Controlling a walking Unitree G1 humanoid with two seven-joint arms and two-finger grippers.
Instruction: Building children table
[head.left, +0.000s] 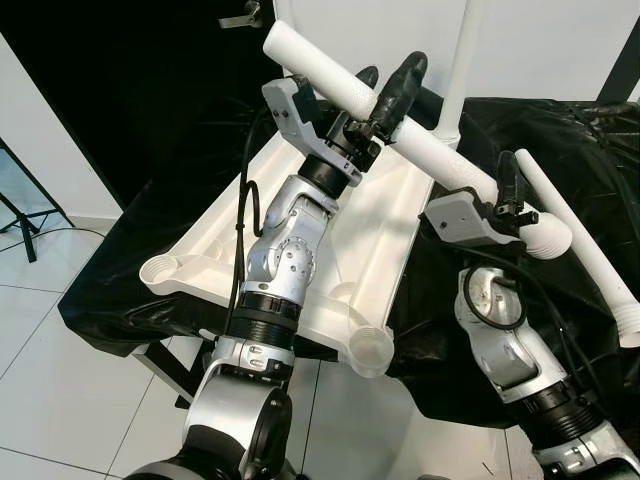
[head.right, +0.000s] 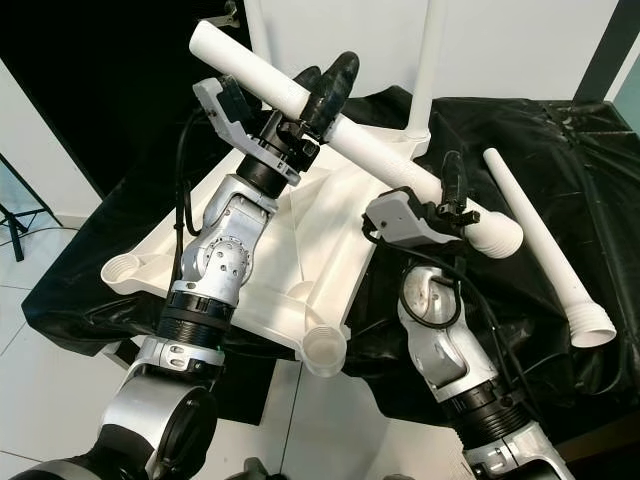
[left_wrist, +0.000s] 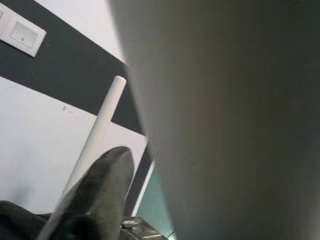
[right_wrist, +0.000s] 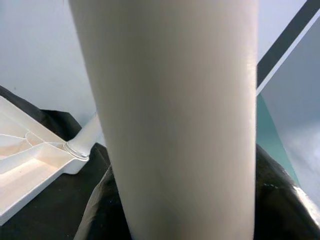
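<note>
A white tabletop (head.left: 385, 235) lies upside down on a black-draped surface, with open leg sockets (head.left: 372, 350) at its near corners. Two white legs stand upright in the far corner sockets. A third white leg (head.left: 440, 150) hangs slanted above the tabletop, held by both grippers. My left gripper (head.left: 390, 82) is shut on its middle. My right gripper (head.left: 510, 195) is shut on it near the flared end (head.left: 550, 235). The held leg looms close in the left wrist view (left_wrist: 225, 125) and the right wrist view (right_wrist: 170, 125).
A fourth white leg (head.left: 588, 255) lies loose on the black cloth (head.left: 560, 130) to the right of the tabletop. White tiled floor (head.left: 60, 400) lies below and to the left. A white wall rises behind the upright legs.
</note>
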